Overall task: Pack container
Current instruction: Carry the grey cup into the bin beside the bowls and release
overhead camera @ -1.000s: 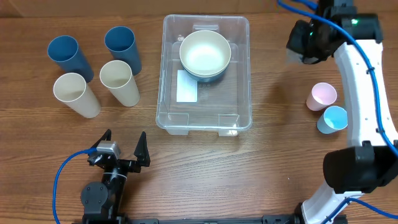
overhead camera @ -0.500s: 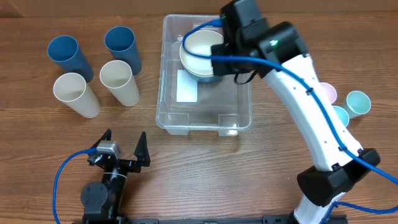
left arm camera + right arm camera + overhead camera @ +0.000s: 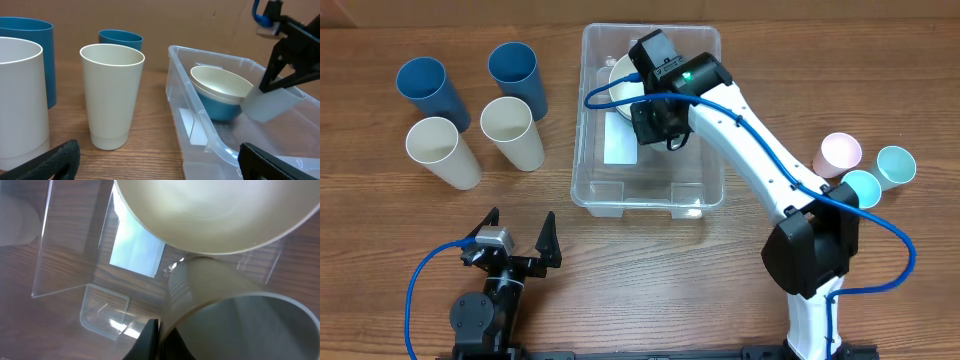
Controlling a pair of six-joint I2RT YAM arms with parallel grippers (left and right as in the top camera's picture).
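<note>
From where I stand, the right gripper (image 3: pixel 286 86) is down inside the container (image 3: pixel 620 188). Its fingers are closed on a pale cup (image 3: pixel 272 102), which hangs tilted, mouth up toward the wrist and base toward the floor of the bin. The container sits mid-table with its long axis running from the robot's near side to the far side. The stacked bowls (image 3: pixel 222 85), white nested in blue, fill its far end. The cup is just beside those bowls on their near side, above bare floor by the white label (image 3: pixel 618 140). I cannot tell whether its base is touching the plastic. As I judge it, the free room lies straight below the cup and on toward the near wall, so the coming move is a short drop, not a reach, and the bowl rim is the thing to keep clear of. The left gripper (image 3: pixel 520 225) rests outside the bin, off its near left corner and well apart from it, with its jaws spread wide and nothing between them. The right arm is plainly the nearer one.
</note>
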